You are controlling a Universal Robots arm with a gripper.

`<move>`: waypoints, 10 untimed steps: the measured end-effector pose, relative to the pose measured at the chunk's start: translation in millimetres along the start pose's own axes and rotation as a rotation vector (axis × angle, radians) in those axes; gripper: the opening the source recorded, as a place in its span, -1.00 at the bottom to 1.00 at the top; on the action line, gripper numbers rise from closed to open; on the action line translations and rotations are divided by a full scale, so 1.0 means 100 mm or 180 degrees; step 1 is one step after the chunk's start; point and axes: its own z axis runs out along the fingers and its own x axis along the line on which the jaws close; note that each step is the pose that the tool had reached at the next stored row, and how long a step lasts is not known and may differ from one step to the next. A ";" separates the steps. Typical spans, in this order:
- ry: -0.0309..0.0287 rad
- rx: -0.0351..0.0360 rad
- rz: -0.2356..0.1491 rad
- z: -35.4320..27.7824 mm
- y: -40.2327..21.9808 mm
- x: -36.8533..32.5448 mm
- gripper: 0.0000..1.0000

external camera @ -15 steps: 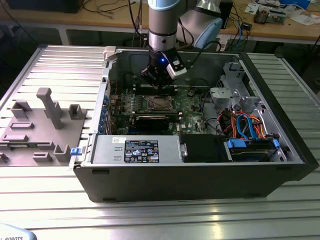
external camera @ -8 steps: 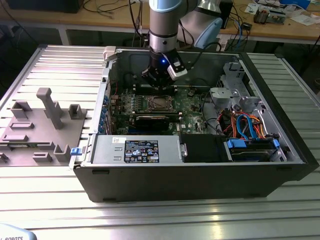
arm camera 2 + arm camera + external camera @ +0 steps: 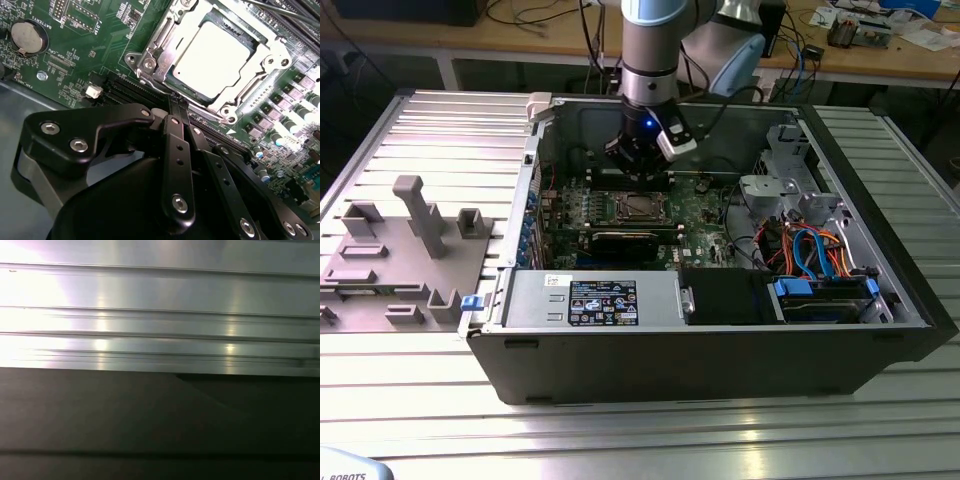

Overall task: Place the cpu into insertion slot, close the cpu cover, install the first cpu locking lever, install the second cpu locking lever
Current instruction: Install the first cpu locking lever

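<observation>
Glare: the cpu [image 3: 220,57] washes out white; ribbed table [image 3: 150,315] shines brightly.
Shadow: computer case [image 3: 620,215] interior dim.

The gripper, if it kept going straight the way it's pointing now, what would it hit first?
Probably the edge of the cpu cover, closed over the cpu in the second wrist view. The gripper looks shut and points at that edge, though depth is hard to judge.
</observation>
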 end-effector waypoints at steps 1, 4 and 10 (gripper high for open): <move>0.0004 -0.0001 0.0000 0.006 0.000 -0.011 -0.79; 0.0007 0.0000 -0.0002 0.007 -0.002 -0.020 -0.79; 0.0003 -0.0031 -0.0010 -0.026 0.000 -0.022 -0.79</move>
